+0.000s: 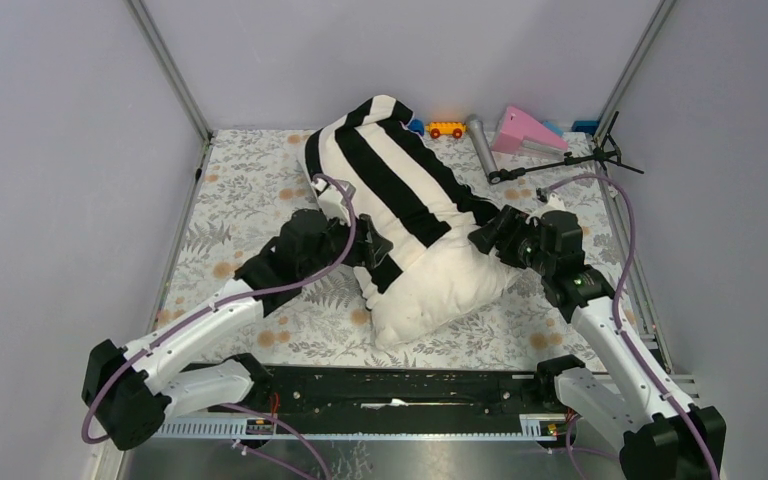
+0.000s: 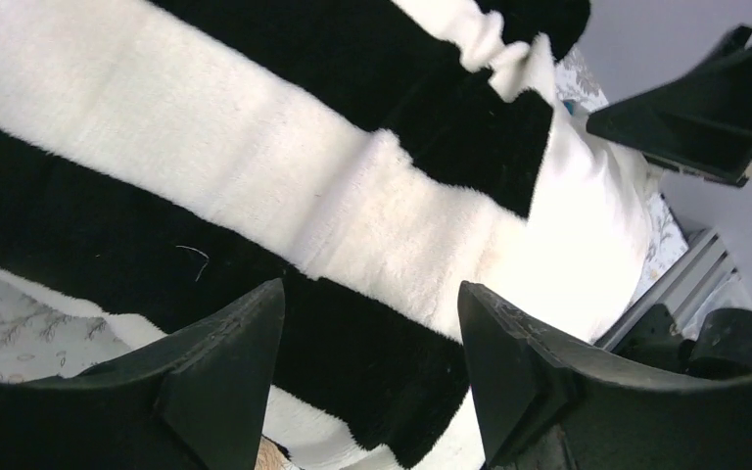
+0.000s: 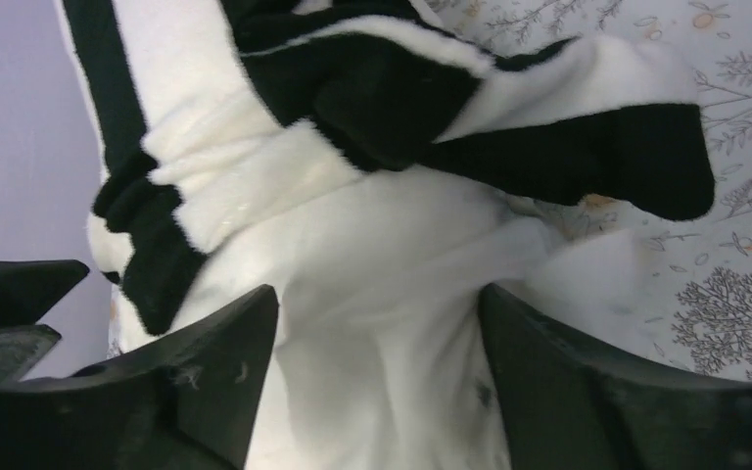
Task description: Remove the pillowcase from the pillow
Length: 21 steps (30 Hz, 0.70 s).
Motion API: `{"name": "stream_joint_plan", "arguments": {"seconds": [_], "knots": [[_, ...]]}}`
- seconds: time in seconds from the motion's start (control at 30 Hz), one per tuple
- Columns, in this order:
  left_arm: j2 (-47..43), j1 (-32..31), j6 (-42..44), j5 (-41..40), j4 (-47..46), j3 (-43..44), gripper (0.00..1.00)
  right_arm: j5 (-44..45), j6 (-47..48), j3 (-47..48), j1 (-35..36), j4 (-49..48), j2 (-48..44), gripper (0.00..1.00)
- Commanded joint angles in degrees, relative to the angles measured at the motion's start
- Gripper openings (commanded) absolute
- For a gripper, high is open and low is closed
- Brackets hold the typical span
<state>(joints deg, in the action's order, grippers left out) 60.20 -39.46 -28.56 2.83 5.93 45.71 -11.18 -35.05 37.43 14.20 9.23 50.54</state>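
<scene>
The pillowcase (image 1: 390, 170) covers the far two thirds of the pillow (image 1: 440, 290). The pillow lies slantwise in the middle of the counter (image 1: 250, 200), with its bare cream end nearest the arms. The case's open edge crosses the pillow from left flank to right flank. The right wrist view shows that edge rumpled, with one striped flap turned out past the pillow's right side and lying on the counter. In the left wrist view the hem ends in a stepped line with plain pillow beyond it.

The left end effector (image 1: 372, 245) sits at the pillow's left flank, level with the hem. It is released: its fingers stand apart, striped pile faces the gap, and nothing is pinched. The right end effector (image 1: 488, 238) is at the pillow's right flank, also at the hem, and is likewise released. Its fingers are spread, and the cream pillow faces the gap unclamped.

The widest bare stretch of counter is left of the pillow, running to the side wall. Right of the pillow the strip is narrower and the right arm takes up much of it. A band of cloth separates the pillow's near end from the rail (image 1: 400, 385). The pillow's far end lies close to the back wall (image 1: 380, 50). Beyond the pillow's far right corner lie a toy car (image 1: 447, 129), a grey tube (image 1: 481, 145), a pink wedge (image 1: 522, 130) and a black stand (image 1: 570, 160), all clear of the pillow.
</scene>
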Motion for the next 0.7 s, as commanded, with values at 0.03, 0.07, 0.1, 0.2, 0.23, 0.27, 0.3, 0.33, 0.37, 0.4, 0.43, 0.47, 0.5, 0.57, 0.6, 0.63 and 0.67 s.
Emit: {"name": "stream_joint_plan", "arguments": {"seconds": [0.03, 0.07, 0.1, 0.2, 0.23, 0.27, 0.3, 0.33, 0.37, 0.4, 0.43, 0.47, 0.5, 0.57, 0.6, 0.63, 0.67], "knots": [[4.23, -4.92, 8.35, -3.11, 0.48, 4.39, 0.69, -2.56, 0.11, 1.85, -0.13, -3.53, -1.47, 0.99], [5.43, -5.21, 8.62, -3.1, 0.88, 5.15, 0.68, -2.07, 0.83, 2.3, -0.13, -2.36, -1.79, 1.0], [6.44, -5.46, 8.8, -3.09, 1.26, 5.84, 0.67, -1.25, 1.76, 3.24, -0.13, -0.51, -2.23, 1.0], [8.61, -5.62, 9.31, -1.03, 1.99, 7.3, 0.64, 3.61, 6.84, 8.3, 0.11, 6.87, -3.6, 1.0], [8.88, -5.7, 9.51, -0.36, 2.05, 7.47, 0.63, 5.54, 8.11, 9.68, 0.3, 8.94, -4.11, 1.0], [9.02, -5.9, 9.71, 0.09, 2.0, 7.66, 0.61, 6.94, 9.31, 10.76, 0.32, 10.56, -4.72, 1.0], [9.17, -6.08, 10.0, 0.52, 2.04, 7.78, 0.61, 7.94, 10.29, 11.76, 0.34, 11.94, -5.27, 1.0], [9.33, -6.33, 10.34, 1.16, 2.0, 7.88, 0.6, 8.35, 10.97, 12.65, 0.39, 13.22, -5.7, 1.0], [9.67, -6.48, 10.81, 2.27, 2.06, 8.08, 0.6, 8.52, 11.38, 13.49, 0.5, 14.2, -5.87, 1.0], [10.01, -6.61, 11.25, 4.6, 2.0, 8.38, 0.6, 8.39, 11.48, 14.19, 0.67, 15.14, -5.89, 0.99], [10.45, -6.9, 11.4, 7.54, 1.89, 8.73, 0.61, 7.77, 11.49, 14.7, 0.85, 15.74, -5.73, 1.0], [10.86, -7.25, 11.41, 9.11, 1.88, 9.16, 0.63, 6.56, 11.31, 15.03, 1.1, 15.99, -5.37, 1.0], [11.22, -7.62, 11.46, 10.45, 1.93, 9.58, 0.64, 5.15, 11.05, 15.23, 1.33, 16.25, -5.0, 1.0], [11.86, -8.24, 11.59, 10.2, 2.65, 10.31, 0.65, 1.85, 10.39, 15.55, 2.27, 16.96, -3.59, 1.0], [12.26, -8.4, 11.67, 9.41, 3.42, 10.68, 0.66, 0.95, 9.9, 15.52, 3.41, 17.33, -2.85, 1.0], [12.56, -8.43, 11.68, 8.17, 4.22, 11.04, 0.65, 1.06, 9.55, 15.25, 5.37, 17.57, -2.11, 1.0], [12.97, -8.48, 11.68, 6.27, 5.25, 11.39, 0.64, 3.06, 9.36, 14.97, 8.85, 17.96, -1.51, 1.0]]}}
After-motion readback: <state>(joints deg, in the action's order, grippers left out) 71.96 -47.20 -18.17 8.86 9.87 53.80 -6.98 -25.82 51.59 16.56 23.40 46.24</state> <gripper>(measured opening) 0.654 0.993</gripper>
